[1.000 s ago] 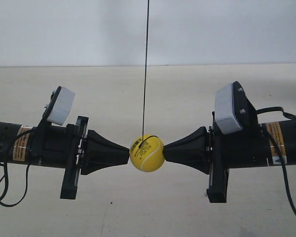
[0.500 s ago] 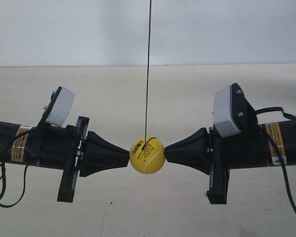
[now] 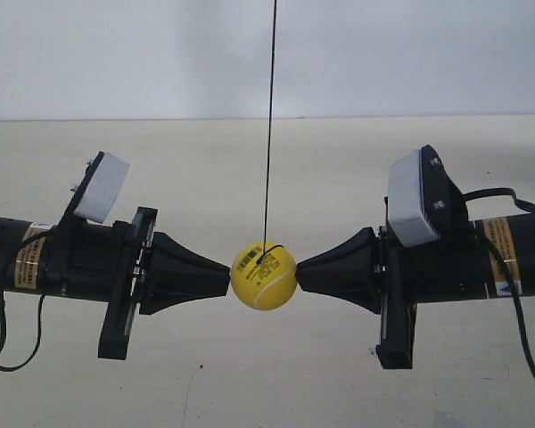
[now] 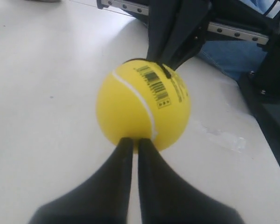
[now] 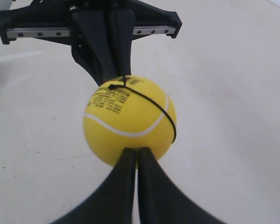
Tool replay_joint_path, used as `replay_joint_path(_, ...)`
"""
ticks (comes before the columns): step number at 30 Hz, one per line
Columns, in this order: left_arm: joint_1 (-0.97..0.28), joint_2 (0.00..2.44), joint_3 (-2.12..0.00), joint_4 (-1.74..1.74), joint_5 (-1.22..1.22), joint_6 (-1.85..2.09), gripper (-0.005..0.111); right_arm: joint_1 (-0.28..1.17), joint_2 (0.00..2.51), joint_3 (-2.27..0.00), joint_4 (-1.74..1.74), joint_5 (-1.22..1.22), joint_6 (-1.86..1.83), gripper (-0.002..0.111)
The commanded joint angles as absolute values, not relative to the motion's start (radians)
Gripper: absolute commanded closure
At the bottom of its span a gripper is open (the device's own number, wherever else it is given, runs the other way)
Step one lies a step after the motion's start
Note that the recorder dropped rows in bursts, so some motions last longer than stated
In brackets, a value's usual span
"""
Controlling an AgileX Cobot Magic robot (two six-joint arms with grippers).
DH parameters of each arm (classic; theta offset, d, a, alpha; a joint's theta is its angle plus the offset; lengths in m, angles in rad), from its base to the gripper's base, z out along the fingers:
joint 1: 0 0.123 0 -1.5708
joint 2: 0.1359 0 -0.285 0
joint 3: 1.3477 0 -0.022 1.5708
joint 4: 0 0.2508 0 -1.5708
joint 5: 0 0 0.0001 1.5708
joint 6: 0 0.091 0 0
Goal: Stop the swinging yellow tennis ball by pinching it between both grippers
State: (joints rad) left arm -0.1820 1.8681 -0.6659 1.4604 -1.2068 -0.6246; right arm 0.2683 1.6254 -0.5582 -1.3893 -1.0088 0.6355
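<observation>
Since half a second ago the yellow tennis ball (image 3: pixel 264 275) has crept slightly left and up. The arm at the exterior view's left (image 3: pixel 71 259) has backed off with it, and its pale block (image 3: pixel 101 187) sits higher. Ball hangs on the string (image 3: pixel 270 125) above the bench (image 3: pixel 267 383), sandwiched between both snouts and touching each tip. On the left gripper (image 4: pixel 131 142) the fingers are pressed together with only a thin slit between them, tips butted on the ball beside the white seam. On the right gripper (image 5: pixel 137 150) it's the same: fingers closed, tips against the ball. Barcode sticker (image 4: pixel 154 84) sits near the string's knot.
</observation>
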Motion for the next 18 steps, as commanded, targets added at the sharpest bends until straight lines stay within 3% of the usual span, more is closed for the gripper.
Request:
replay_joint_path(1,-0.179,1.861,-0.669,1.473,-1.221,-0.634,0.102,0.247,1.615,-0.56,-1.396,-1.006,0.633,0.108)
replay_joint_path(7,-0.179,1.833,-0.669,1.484,-1.221,-0.645,0.102,0.178,1.615,-0.56,-1.437,-1.112,0.645,0.108)
replay_joint_path(18,-0.179,1.809,-0.669,1.508,-1.221,-0.679,0.102,0.178,1.615,-0.56,-1.441,-1.11,0.649,0.108)
